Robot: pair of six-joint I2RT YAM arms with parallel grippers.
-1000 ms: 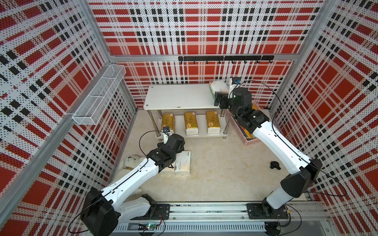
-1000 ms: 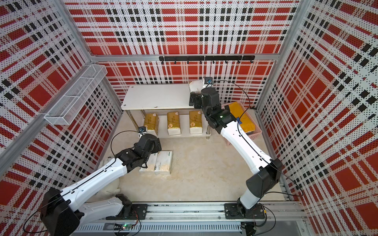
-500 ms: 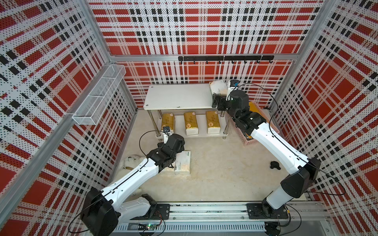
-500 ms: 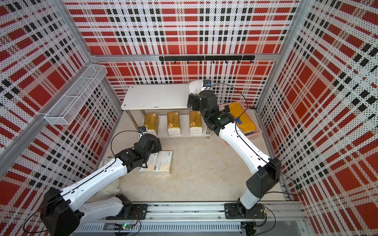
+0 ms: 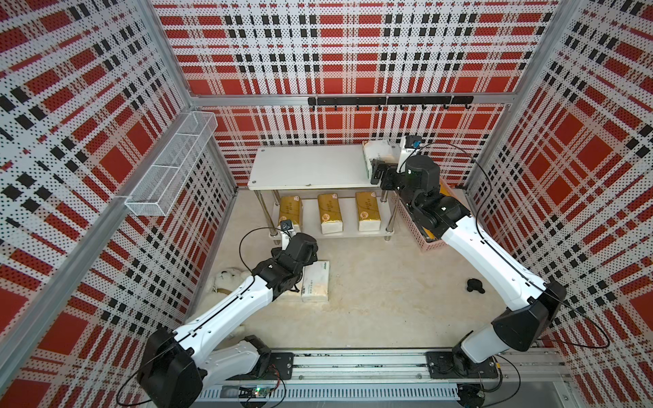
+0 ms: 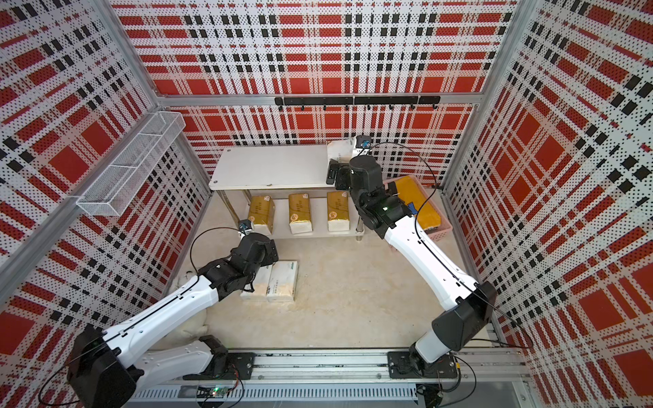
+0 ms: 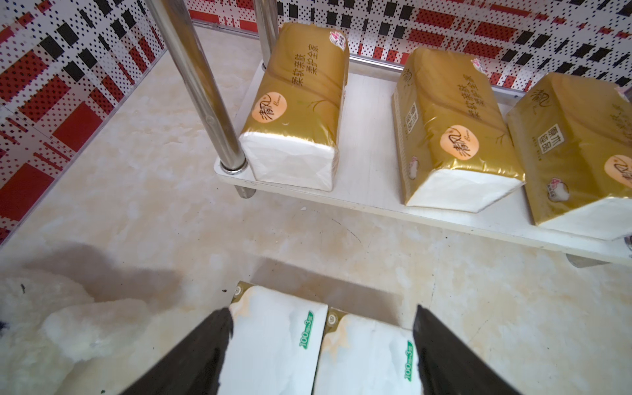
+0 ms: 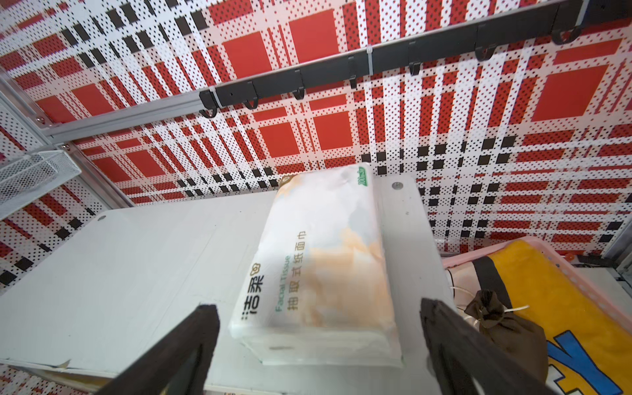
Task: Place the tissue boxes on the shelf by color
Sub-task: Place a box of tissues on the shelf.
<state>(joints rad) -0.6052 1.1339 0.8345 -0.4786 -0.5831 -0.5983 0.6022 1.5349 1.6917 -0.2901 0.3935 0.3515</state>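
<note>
Three gold tissue boxes (image 5: pixel 329 213) (image 7: pixel 448 126) lie in a row on the shelf's lower board (image 7: pixel 369 154). One white tissue box (image 5: pixel 380 152) (image 8: pixel 325 266) lies at the right end of the shelf's top board (image 5: pixel 311 166). My right gripper (image 8: pixel 318 306) is open at that box's near end, its fingers wide of it. Two more white tissue boxes (image 6: pixel 282 281) (image 7: pixel 273 342) lie side by side on the floor in front of the shelf. My left gripper (image 7: pixel 321 311) is open over them, one finger at each outer edge.
A pink basket (image 5: pixel 411 226) with a yellow item and a dark pouch (image 8: pixel 502 321) stands right of the shelf. A white plush toy (image 5: pixel 226 279) lies by the left wall. A wire basket (image 5: pixel 169 169) hangs there. A small black object (image 5: pixel 475 285) lies on the floor.
My right arm has shifted slightly at the shelf's right end, its gripper still open. The left arm and the floor boxes have not moved.
</note>
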